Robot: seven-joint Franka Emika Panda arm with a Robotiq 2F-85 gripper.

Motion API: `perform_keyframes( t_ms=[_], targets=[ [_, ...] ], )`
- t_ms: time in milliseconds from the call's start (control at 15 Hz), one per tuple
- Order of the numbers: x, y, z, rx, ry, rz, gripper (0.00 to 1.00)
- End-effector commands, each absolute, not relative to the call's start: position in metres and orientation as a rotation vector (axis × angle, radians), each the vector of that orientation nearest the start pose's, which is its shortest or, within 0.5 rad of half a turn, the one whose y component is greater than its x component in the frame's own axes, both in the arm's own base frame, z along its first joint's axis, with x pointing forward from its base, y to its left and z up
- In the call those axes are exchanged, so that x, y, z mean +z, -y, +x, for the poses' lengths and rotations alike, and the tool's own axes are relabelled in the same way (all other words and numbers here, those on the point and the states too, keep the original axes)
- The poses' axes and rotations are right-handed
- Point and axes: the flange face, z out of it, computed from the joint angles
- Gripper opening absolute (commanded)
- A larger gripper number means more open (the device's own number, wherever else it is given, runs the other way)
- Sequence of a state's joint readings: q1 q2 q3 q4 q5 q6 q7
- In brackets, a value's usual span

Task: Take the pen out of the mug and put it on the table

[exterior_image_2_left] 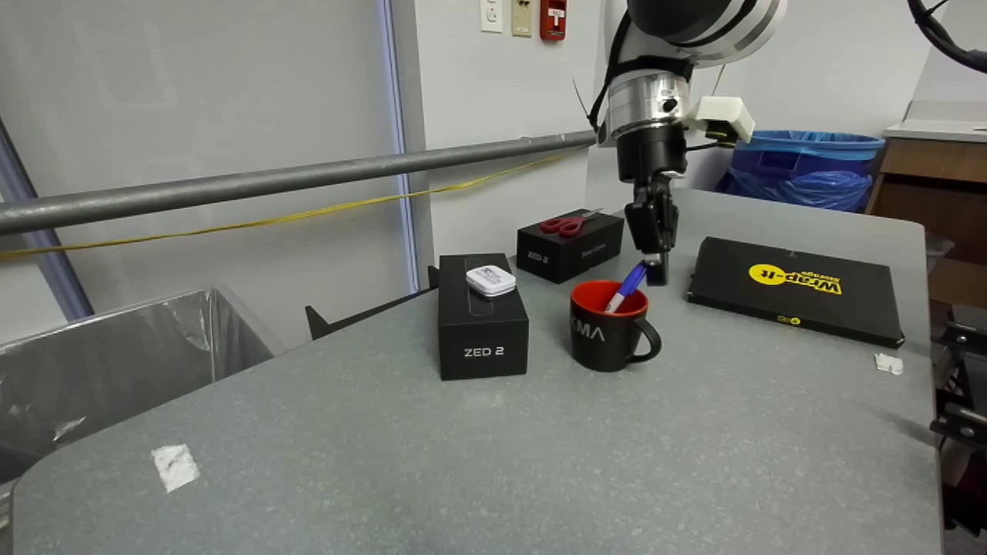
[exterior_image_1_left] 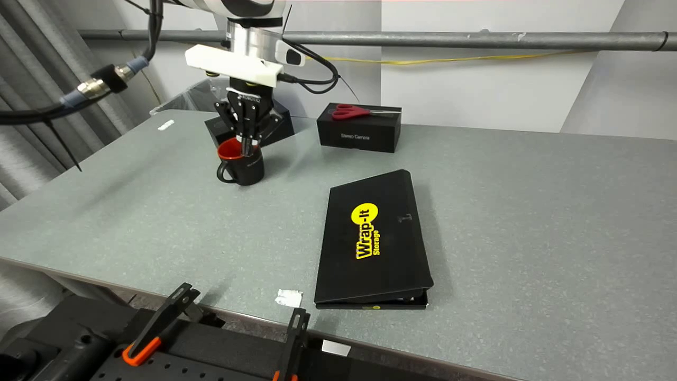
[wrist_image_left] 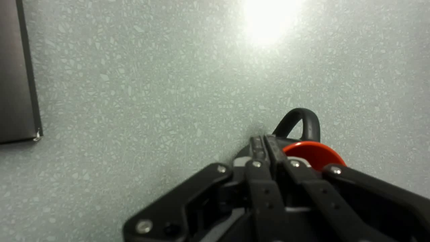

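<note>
The pen [exterior_image_2_left: 628, 287] leans inside the mug [exterior_image_2_left: 605, 343], right of centre in an exterior view, its white end down in the red interior and its blue end rising past the rim toward the upper right; the lifting out looks not yet done. The gripper [wrist_image_left: 263, 139] is narrow: low and right of centre in the wrist view, its fingers lie almost against each other, a thin dark line between and no pen showing. In an exterior view the blue end comes right up to the fingertips, but whether they touch I cannot tell, and the wrist view does not show the pen. That narrow stance seems the likeliest source of trouble: brought against the pen without widening first, the fingers would probably shove it around the rim instead of pinching it. They also hang close to the mug's rim, so a sideways sweep could knock the wall or catch the handle, which shows above the red opening in the wrist view, and tip or drag the mug across the table [exterior_image_2_left: 540, 462]. If the blue part is a cap, too small to tell, pulling it alone might leave the rest behind. A pen dropped from too high could roll toward the black box [exterior_image_2_left: 483, 339] left of the mug in an exterior view.
</note>
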State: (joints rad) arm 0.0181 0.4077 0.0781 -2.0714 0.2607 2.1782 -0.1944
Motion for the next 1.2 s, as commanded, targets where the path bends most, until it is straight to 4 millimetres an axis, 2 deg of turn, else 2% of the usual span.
perform_keyframes(
  t_ms=[0,133,467,600,733,933,1133],
  targets=[
    [0.243,-0.067,0.545,0.387,0.183,-2.899,0.00],
    [0.269,-0.065,0.534,0.337,0.226,-2.911,0.00],
    [0.349,-0.049,0.493,0.123,0.296,-2.921,0.00],
    [0.375,-0.034,0.476,0.067,0.273,-2.931,0.00],
    [0.390,-0.012,0.466,0.073,0.200,-2.962,0.00],
    [0.379,0.028,0.470,0.198,0.117,-2.994,0.00],
    [0.327,0.051,0.490,0.365,-0.008,-3.010,0.00]
  ],
)
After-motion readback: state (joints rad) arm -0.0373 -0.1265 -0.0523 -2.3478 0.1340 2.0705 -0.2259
